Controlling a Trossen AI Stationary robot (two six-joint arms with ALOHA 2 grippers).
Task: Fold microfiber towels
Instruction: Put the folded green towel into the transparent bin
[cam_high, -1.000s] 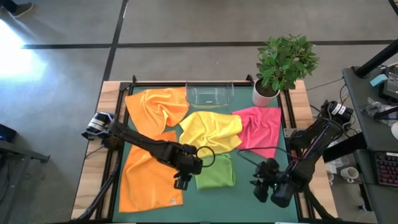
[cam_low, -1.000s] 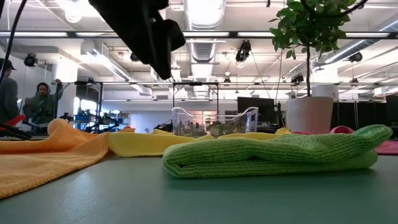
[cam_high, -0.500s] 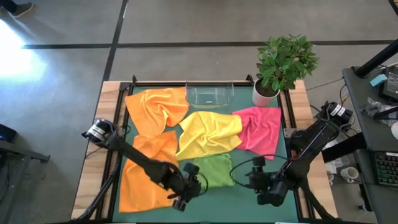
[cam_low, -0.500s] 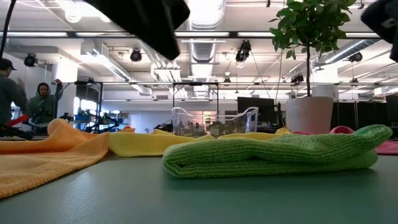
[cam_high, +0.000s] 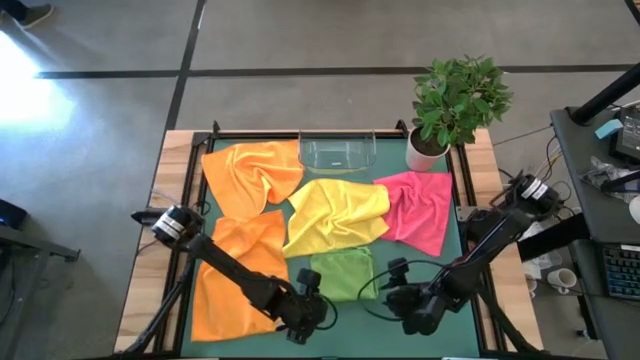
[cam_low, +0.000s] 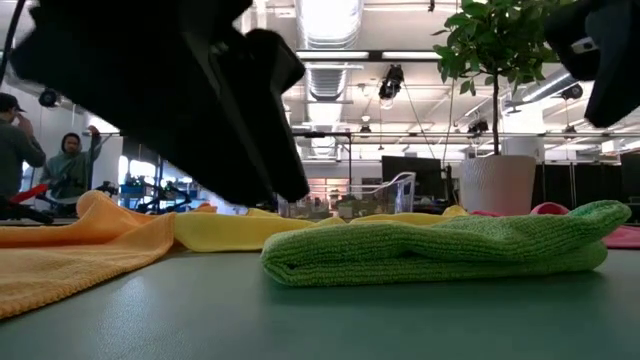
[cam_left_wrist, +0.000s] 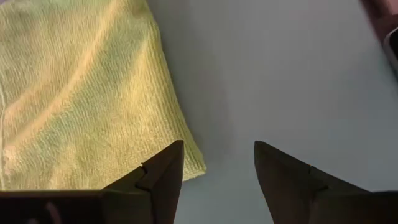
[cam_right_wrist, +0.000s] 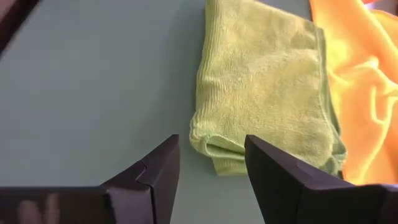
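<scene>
Table (cam_high: 400, 265): green mat, 5 towels on it.
Unfolded: 2 orange towels (cam_high: 240, 275), yellow towel (cam_high: 335, 212), pink towel (cam_high: 420, 205), all loose and overlapping twd the back; 4 left.
Done: lime towel (cam_high: 345, 275) folded, front centre; 1 of 5, I'd say.
L gripper (cam_high: 308, 318): part open, empty, by towel's front-left corner.
R gripper (cam_high: 392, 297): part open, empty, just right of it.

Bare mat (cam_high: 375, 320) lies at 6 o'clock, between the left gripper (cam_high: 312, 305) and right gripper (cam_high: 395, 290). From 9 through 12 to 3, towels cover it: orange towel (cam_high: 343, 274), yellow towel (cam_high: 335, 214), pink towel (cam_high: 420, 208). Tray (cam_high: 337, 153) and plant (cam_high: 455, 100) block 12 o'clock.
</scene>
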